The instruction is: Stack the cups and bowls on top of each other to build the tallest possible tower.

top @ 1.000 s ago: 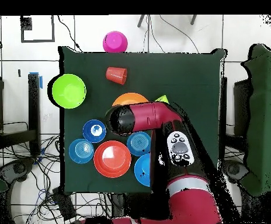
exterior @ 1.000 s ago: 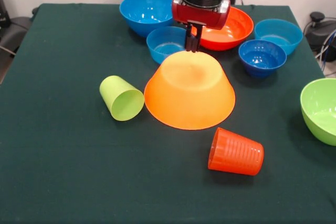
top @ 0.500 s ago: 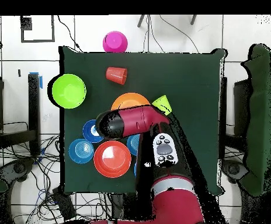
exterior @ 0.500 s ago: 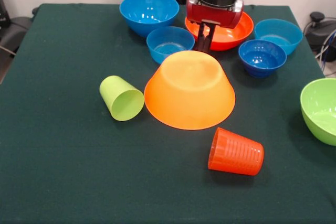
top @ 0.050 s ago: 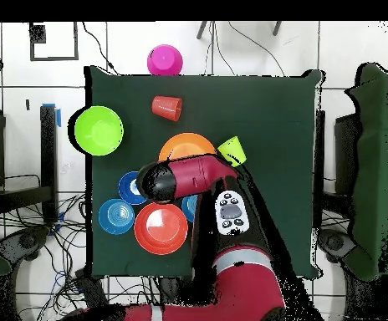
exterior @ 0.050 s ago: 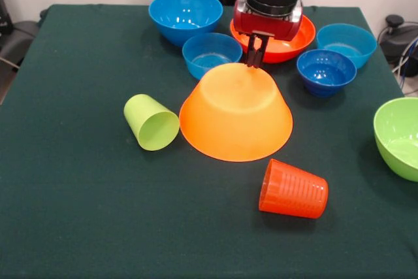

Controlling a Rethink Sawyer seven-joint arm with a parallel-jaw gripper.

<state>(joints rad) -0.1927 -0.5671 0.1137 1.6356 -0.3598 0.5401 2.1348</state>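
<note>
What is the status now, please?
Gripper shut, empty, behind upturned orange bowl. Nothing stacked yet. Both cups on their sides.

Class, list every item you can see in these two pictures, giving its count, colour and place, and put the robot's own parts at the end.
Large bowl: 1, light orange, upside down at the table's middle.
Red-orange bowl: 1, upright, behind the large bowl, partly hidden by the arm.
Blue bowls: 4, upright along the far side: far left, centre, dark blue, far right.
Lime-green bowl: 1, upright at the right edge.
Pink bowl: 1, upside down, beyond the table's edge in the overhead view.
Green cup: 1, on its side, left of the large bowl.
Orange cup: 1, ribbed, on its side, in front.
Table: 1, dark green.
Arm: 1, red and black.
Tool: 1, dark, at the large bowl's far edge.
</note>
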